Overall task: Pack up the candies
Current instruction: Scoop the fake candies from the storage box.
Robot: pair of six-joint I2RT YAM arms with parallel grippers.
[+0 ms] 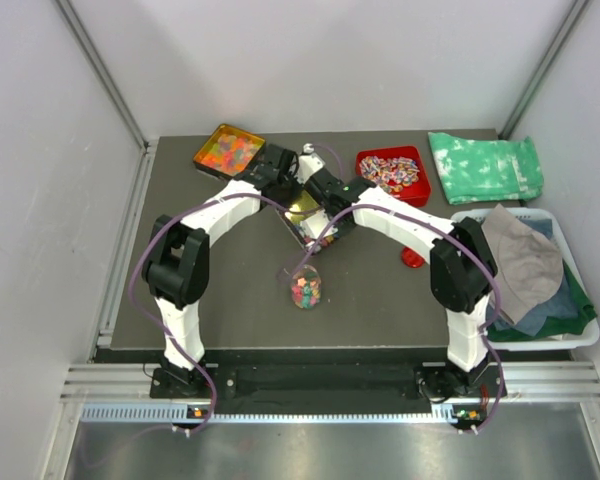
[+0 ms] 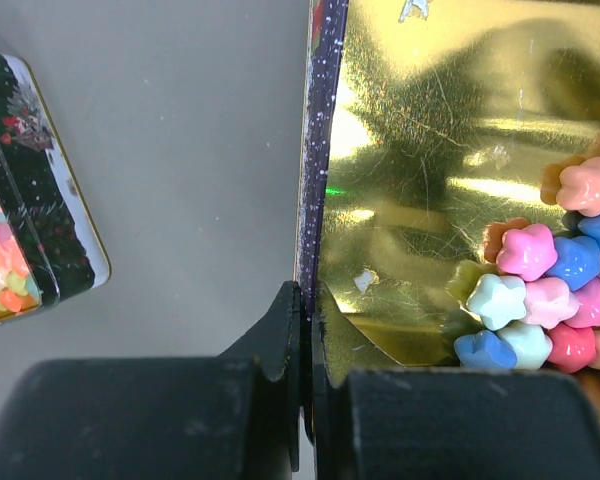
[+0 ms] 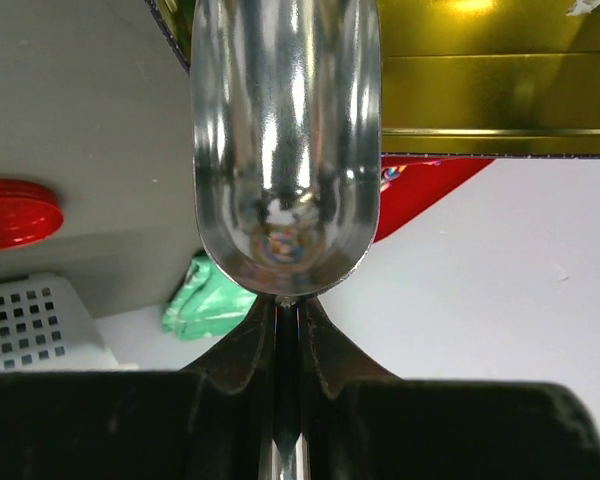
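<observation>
Left gripper (image 2: 305, 340): jaws pinched shut on the side wall of the gold tin (image 2: 410, 230), bracing it. Right gripper (image 3: 288, 330): closed on the handle of a steel scoop (image 3: 285, 130), whose bowl is empty and sits beside the tin's rim. The candies (image 2: 550, 290) are heaped against one side inside the tin. More sit in the open jar (image 1: 305, 285) just in front of the tin, with a red lid (image 1: 412, 258) to the tin's right.

My judgement: I should run the scoop low along the gold floor into the heap, with the tin braced, then lift level to avoid spills.
</observation>
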